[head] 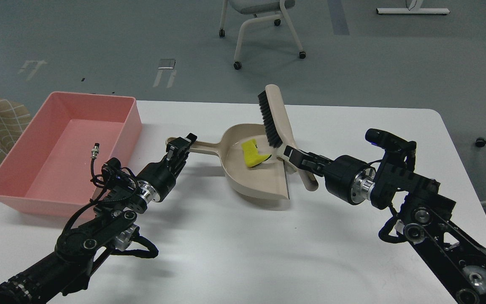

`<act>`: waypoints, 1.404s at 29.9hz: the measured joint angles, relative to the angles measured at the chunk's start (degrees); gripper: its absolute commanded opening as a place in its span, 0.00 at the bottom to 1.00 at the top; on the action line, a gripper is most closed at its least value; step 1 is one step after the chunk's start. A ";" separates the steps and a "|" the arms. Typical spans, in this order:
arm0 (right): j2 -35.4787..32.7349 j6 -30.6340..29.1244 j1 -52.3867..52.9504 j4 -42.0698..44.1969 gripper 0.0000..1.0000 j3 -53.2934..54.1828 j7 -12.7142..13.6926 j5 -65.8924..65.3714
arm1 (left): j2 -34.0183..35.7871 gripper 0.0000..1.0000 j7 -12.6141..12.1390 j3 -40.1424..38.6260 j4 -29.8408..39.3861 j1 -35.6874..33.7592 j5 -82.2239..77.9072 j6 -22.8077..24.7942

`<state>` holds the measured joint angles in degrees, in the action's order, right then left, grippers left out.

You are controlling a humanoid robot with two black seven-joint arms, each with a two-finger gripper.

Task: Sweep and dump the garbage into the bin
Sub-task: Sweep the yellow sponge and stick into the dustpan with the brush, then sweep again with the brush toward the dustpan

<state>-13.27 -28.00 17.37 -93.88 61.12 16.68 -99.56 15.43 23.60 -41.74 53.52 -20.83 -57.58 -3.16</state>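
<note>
A pink bin (57,156) sits empty on the white table (234,253), well to the left of the left arm's fingers (180,148), which clamp the dustpan handle (201,147). Just right of them the yellow sponge (253,153) lies in the dustpan (255,173); the bread wedge cannot be made out. The right arm's fingers (297,158) hold the brush (273,120) tilted beside the pan; a tipped pan on the carry could spill the sponge short of the bin.

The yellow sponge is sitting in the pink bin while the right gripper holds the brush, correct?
Not quite. The head view shows the sponge in the dustpan, not the bin. The right gripper does hold the brush.
</note>
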 measured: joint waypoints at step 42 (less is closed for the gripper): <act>-1.28 0.01 -4.26 -0.34 0.00 -2.14 -3.04 22.13 | 0.91 0.00 0.06 1.65 -0.09 -0.18 -0.59 -0.98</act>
<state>-14.55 -27.99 13.11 -94.22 58.98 13.64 -77.43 16.34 23.66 -40.09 53.43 -21.01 -58.17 -4.14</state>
